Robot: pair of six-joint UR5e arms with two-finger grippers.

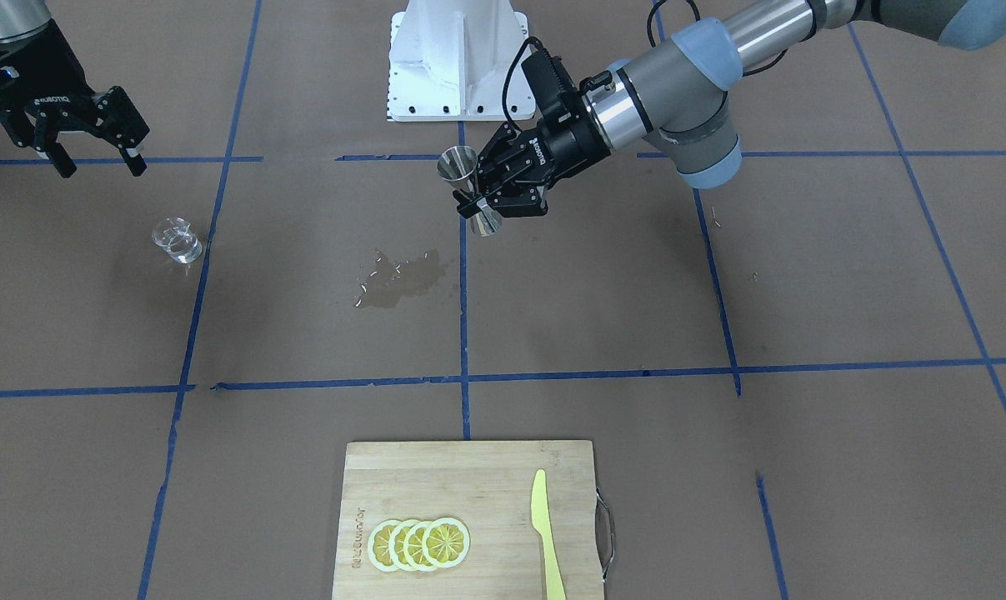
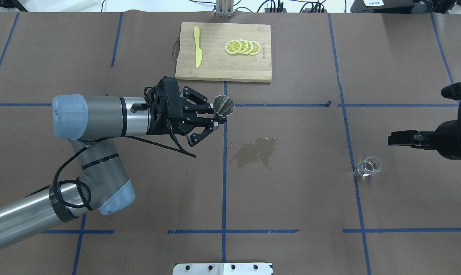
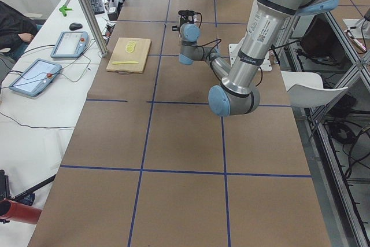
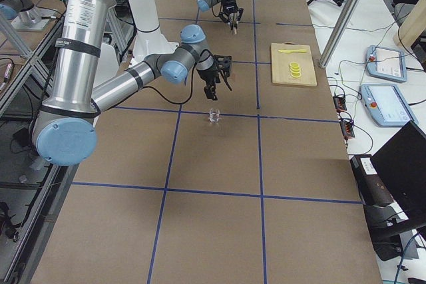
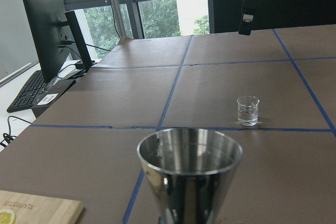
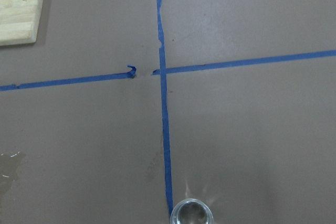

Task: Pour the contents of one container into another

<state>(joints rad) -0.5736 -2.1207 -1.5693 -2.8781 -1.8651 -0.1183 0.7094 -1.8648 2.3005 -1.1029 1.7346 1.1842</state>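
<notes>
Jigger clamped in left gripper (mid-air), beaker on table near released, spread right gripper

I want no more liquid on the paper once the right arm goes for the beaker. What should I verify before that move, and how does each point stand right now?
1. Left gripper shut on the jigger at its waist, off the table: ok.
2. Jigger mouth facing up in the left wrist view: ok.
3. Right gripper open and empty: ok.
4. Beaker upright, nothing touching it: ok.
5. How much liquid the beaker holds: cannot tell.
6. Dry surface between the two: not ok, wet patch at the centre.
</notes>
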